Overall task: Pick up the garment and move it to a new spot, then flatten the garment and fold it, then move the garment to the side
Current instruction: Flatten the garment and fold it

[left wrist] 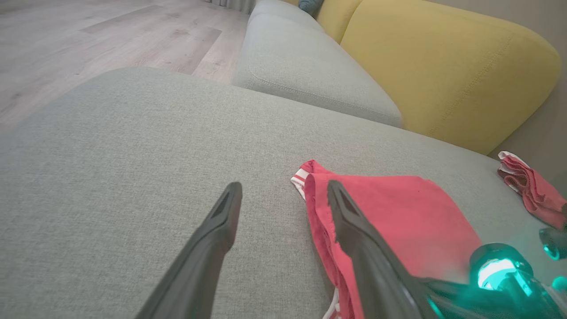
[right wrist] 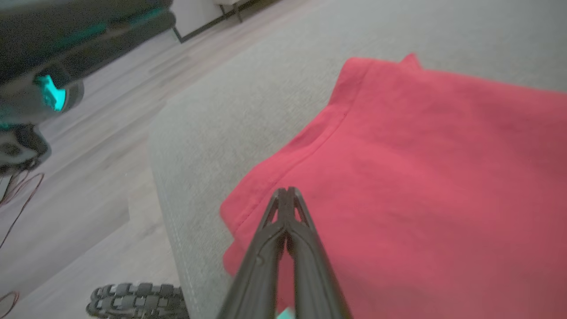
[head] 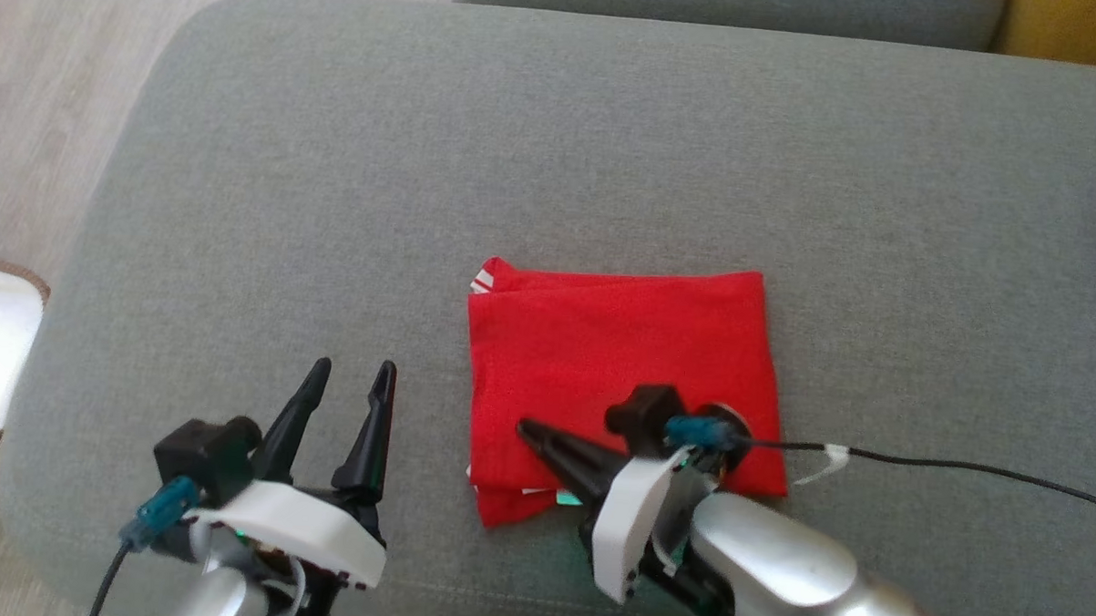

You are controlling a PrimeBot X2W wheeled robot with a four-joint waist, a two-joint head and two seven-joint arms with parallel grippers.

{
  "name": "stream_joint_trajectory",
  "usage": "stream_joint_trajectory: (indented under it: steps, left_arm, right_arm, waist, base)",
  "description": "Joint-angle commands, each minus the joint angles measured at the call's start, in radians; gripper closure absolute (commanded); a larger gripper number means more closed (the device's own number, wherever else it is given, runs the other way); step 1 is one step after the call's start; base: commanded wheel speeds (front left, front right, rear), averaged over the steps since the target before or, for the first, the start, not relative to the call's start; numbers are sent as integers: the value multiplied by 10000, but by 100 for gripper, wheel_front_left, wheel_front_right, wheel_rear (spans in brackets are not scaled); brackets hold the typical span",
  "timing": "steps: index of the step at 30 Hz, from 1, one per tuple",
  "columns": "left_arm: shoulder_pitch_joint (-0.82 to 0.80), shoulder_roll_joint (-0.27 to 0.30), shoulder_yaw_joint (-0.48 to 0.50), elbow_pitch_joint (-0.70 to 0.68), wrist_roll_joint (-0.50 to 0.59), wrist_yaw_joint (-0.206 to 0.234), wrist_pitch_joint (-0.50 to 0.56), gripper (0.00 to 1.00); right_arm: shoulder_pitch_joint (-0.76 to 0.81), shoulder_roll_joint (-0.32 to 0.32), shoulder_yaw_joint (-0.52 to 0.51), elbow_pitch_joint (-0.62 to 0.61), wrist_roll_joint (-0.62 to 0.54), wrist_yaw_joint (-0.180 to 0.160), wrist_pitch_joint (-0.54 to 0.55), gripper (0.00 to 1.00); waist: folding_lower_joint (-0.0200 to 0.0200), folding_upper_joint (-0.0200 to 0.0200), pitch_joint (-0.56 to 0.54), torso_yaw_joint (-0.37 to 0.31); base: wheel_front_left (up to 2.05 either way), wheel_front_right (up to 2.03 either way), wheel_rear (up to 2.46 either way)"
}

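- Red garment (head: 619, 365), folded to a tidy rectangle, several layers; found flat on grey sofa seat (head: 554, 144), towards its front edge, with striped trim (head: 482, 278) peeking at the far-left corner.
- Read right claw (head: 530, 430) as clenched, tips pressed together, lying across the garment's near-left corner. In the right wrist view, looked laid on top of the cloth; couldn't tell if any fabric was pinched.
- Read left claw (head: 354, 367) as released, fingers spread, grasping nothing, over bare seat just beside the garment's left edge.
- Judged folding done, with the move to the side left to do.
- Called for a proper bite first: reopening the right claw, going in low at the near edge, and closing through every layer rather than only the top one.
- Called for the left claw on the left edge too, same depth, so both ends rose level.
- Flagged the risk: a one-corner or top-layer grip probably lets the stack hang open and undoes the fold. Also looked soft and limp, so better lifted low and carried slowly than dragged over the seat fabric.
- Spotted second red cloth (left wrist: 529, 190) well apart at the right end, near yellow backrest (left wrist: 443, 66); judged a drop spot away from it safest.
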Motion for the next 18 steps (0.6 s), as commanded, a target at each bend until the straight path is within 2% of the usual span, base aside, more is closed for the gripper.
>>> stream_joint_trajectory:
  steps: [1, 5, 6, 8, 10, 11, 12, 13, 14, 18]
  left_arm:
    - [-375, 120, 418, -287, -94, 97, -118, 0]
    - [-352, 66, 460, -242, -78, 185, -159, 0]
    - [-359, 31, 491, -223, -65, 214, -186, 0]
    - [-366, -8, 547, -201, -41, 251, -222, 0]
    - [-353, -45, 643, -177, 3, 323, -261, 0]
    - [-340, -68, 699, -168, 28, 362, -281, 0]
    - [-313, -95, 750, -152, 51, 399, -298, 0]
    - [-286, -124, 797, -137, 87, 438, -314, 0]
    - [-250, -161, 840, -129, 115, 465, -329, 0]
    - [-83, -363, 1027, -84, 287, 606, -370, 0]
  right_arm:
    - [-292, 45, -213, -221, 111, 65, -450, 100]
    - [-494, -41, -930, 29, 112, 65, -1215, 100]
    - [-517, -53, -1497, 153, 37, 65, -1492, 100]
    - [-476, -65, -2085, 265, -155, 65, -1653, 91]
    - [-353, -56, -2792, 340, -370, 65, -1743, 75]
    - [-265, -47, -3147, 346, -523, 65, -1769, 62]
    - [-142, -30, -3529, 337, -670, 65, -1786, 45]
    - [-8, -8, -3955, 276, -829, 65, -1796, 17]
    - [143, 17, -4408, 136, -1038, 65, -1800, 0]
    - [1016, 153, -6244, -619, -2114, 65, -1806, 0]
  waist:
    - [0, 0, -29, -98]
    - [0, 0, -148, -304]
    - [0, 0, -228, -412]
    - [0, 0, -333, -530]
    - [0, 0, -464, -648]
    - [0, 0, -528, -701]
    - [0, 0, -604, -758]
    - [0, 0, -676, -809]
    - [0, 0, -737, -863]
    - [0, 0, -972, -1022]
  base:
    - [0, 0, 0]
    - [0, 0, 0]
    - [0, 0, 0]
    - [0, 0, 0]
    - [0, 0, 0]
    - [0, 0, 0]
    - [0, 0, 0]
    - [0, 0, 0]
    - [0, 0, 0]
    - [0, 0, 0]
